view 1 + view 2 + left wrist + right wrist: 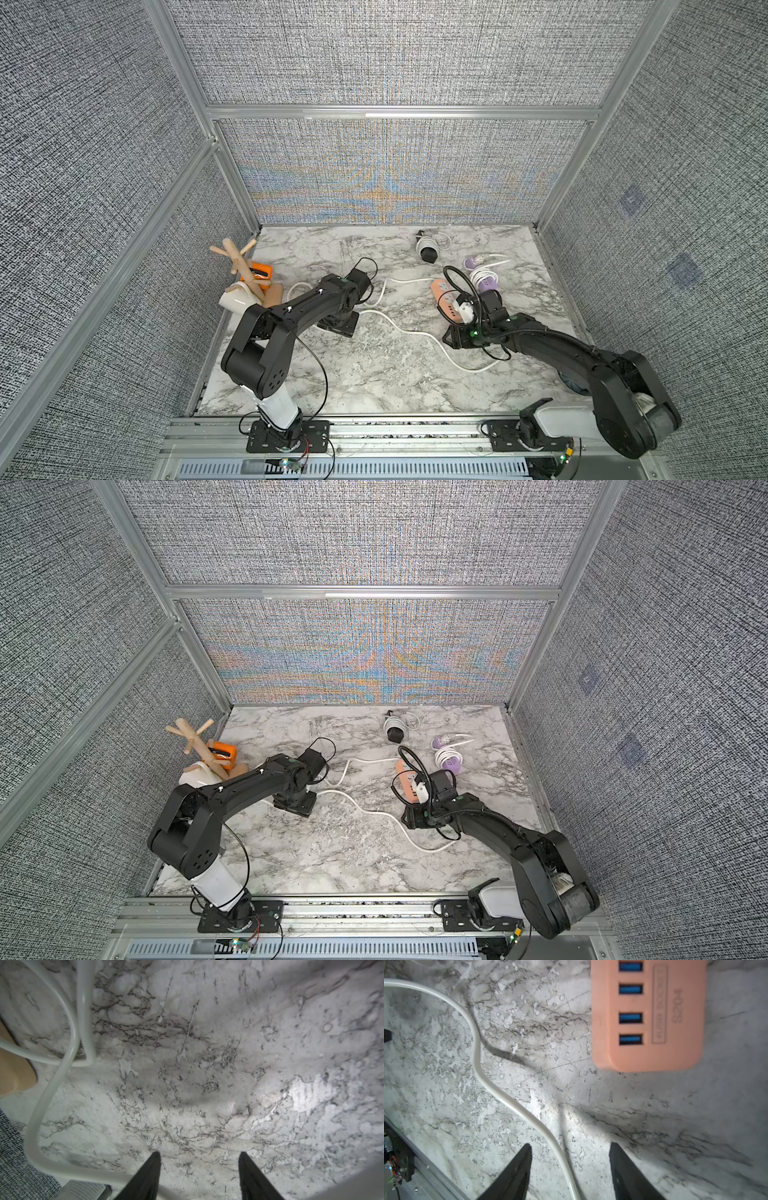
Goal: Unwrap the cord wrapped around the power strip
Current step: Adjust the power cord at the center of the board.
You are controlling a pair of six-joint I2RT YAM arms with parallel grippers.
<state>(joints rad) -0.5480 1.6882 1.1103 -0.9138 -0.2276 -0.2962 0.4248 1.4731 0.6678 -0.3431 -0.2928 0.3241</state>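
The peach power strip (445, 300) (408, 785) lies flat at the right of the marble table, and the right wrist view shows its blue-slotted end (648, 1022). Its white cord (415, 332) (374, 811) trails loose across the table in long curves. My right gripper (570, 1146) (457, 337) points down just in front of the strip. It is open, with the cord (517, 1105) running between its fingers along the table, not pinched. My left gripper (199, 1156) (337, 326) is open over bare marble at the left. The cord (49, 1093) loops beside it and passes under one finger.
A purple strip wound with white cord (484, 279) and a black one (428, 249) lie at the back right. A wooden mug tree (245, 266), a white mug (235, 301) and an orange item (259, 271) stand at the left edge. Fabric walls enclose the table.
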